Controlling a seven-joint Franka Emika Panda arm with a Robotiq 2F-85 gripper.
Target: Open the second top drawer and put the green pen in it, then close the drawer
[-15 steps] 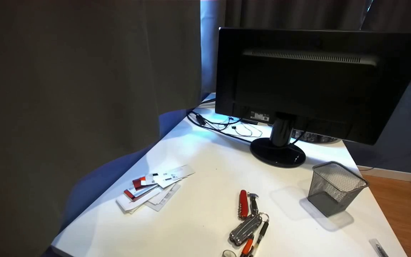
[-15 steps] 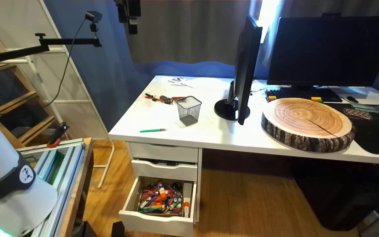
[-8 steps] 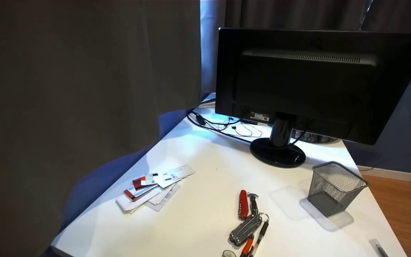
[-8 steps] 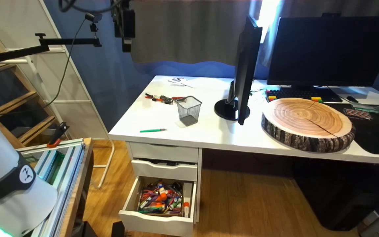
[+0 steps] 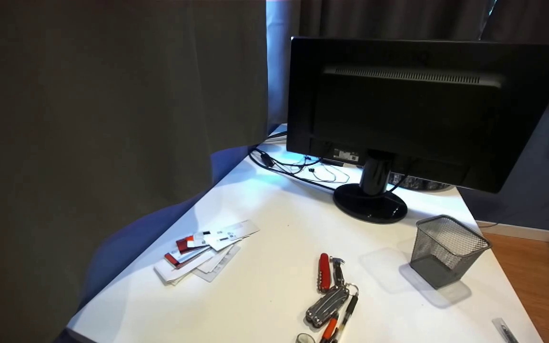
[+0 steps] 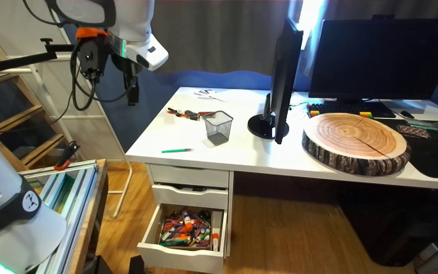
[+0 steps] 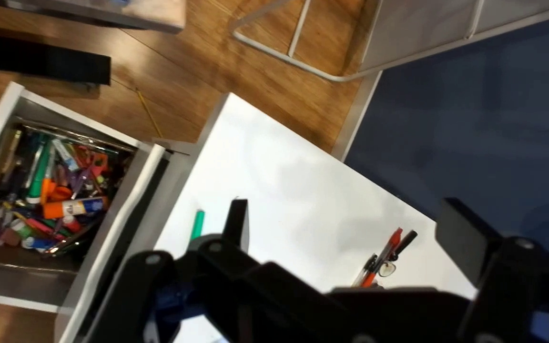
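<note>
Spread wide and empty, the hand (image 7: 345, 223) hangs well apart from the green pen (image 6: 175, 150): probably light, stiff and slick, best pinched mid-barrel.

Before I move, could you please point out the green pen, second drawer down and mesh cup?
Green pen (image 6: 175, 150): in an exterior view, barrel.
Second drawer down (image 6: 190, 198): in an exterior view, front panel.
Mesh cup (image 5: 450, 265): in an exterior view, side wall.

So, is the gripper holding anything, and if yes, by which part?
Nothing is held: the gripper stands open, and the green pen lies on the white desk.
</note>
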